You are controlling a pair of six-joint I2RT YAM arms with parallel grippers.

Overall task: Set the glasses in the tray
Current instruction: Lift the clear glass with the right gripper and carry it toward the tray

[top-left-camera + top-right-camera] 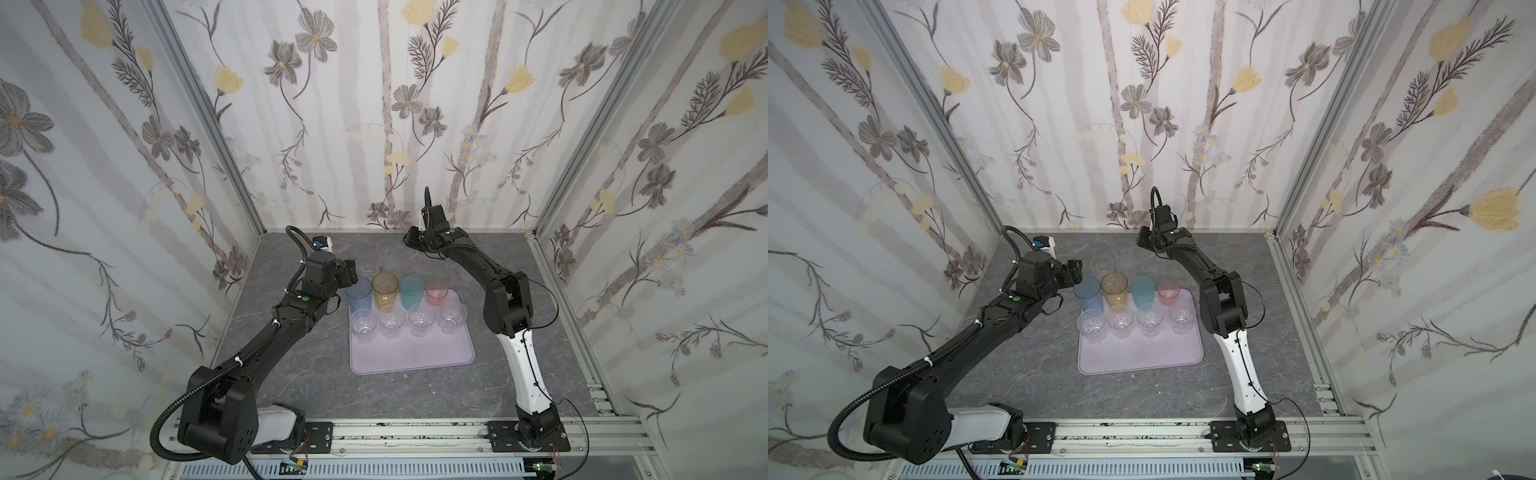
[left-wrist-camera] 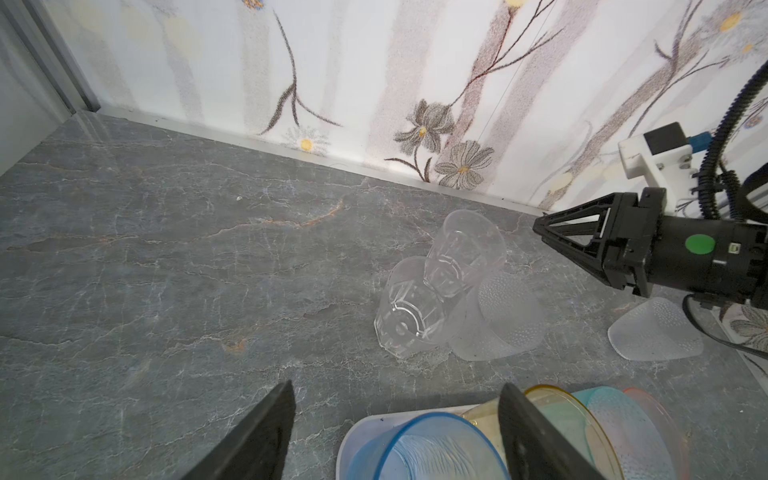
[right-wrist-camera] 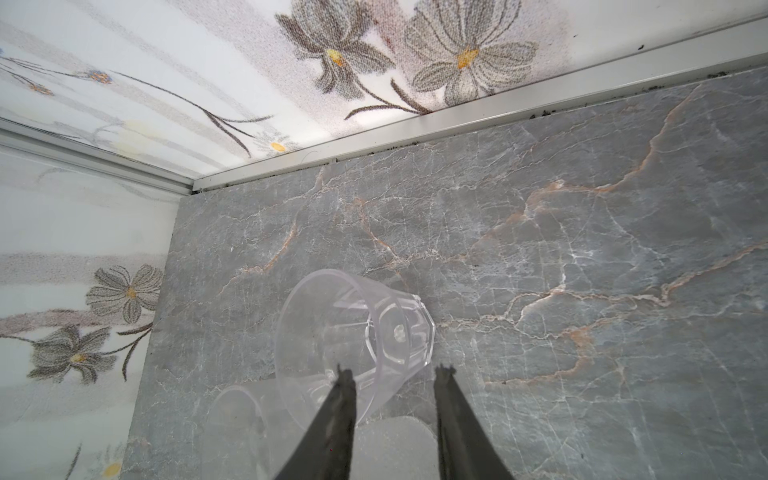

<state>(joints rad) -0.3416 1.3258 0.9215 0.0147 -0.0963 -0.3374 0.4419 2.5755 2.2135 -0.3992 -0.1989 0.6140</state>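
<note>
The lilac tray (image 1: 411, 359) (image 1: 1142, 359) holds a back row of blue (image 1: 358, 293), amber (image 1: 385, 289), teal (image 1: 412, 289) and pink (image 1: 436, 293) glasses. A row of clear glasses (image 1: 391, 322) stands in front of them. Behind the tray, on the table, are two clear glasses (image 2: 465, 249) (image 2: 409, 309) and a frosted one (image 2: 507, 316). My left gripper (image 2: 397, 384) (image 1: 353, 272) is open just above the blue glass (image 2: 428, 449), touching nothing. My right gripper (image 3: 395, 374) (image 1: 1140, 239) is open at the rearmost clear glass (image 3: 357, 328); one finger overlaps its wall.
Another frosted glass (image 2: 656, 328) stands on the table under the right arm (image 2: 685, 249). The back wall's metal edge (image 3: 457, 112) runs close behind the loose glasses. The tray's front half (image 1: 1142, 349) is bare, and grey marble-look table (image 1: 316, 374) surrounds it.
</note>
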